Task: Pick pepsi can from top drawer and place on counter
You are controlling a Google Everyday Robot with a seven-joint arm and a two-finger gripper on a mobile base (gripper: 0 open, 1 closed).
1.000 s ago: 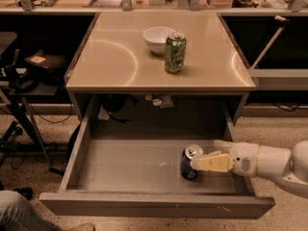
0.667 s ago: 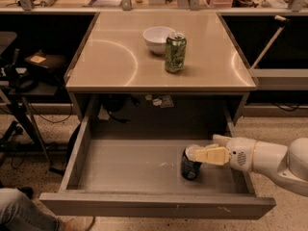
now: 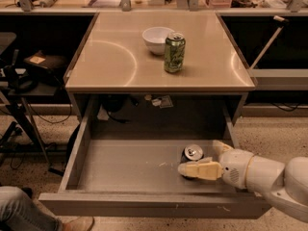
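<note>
While pepsi can [image 3: 193,153] stays put, hand [image 3: 198,158] stays about as high in top drawer [image 3: 127,166].

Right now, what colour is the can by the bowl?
That soda can is green, camera view. Gripper is in the top drawer at the pepsi can.
</note>
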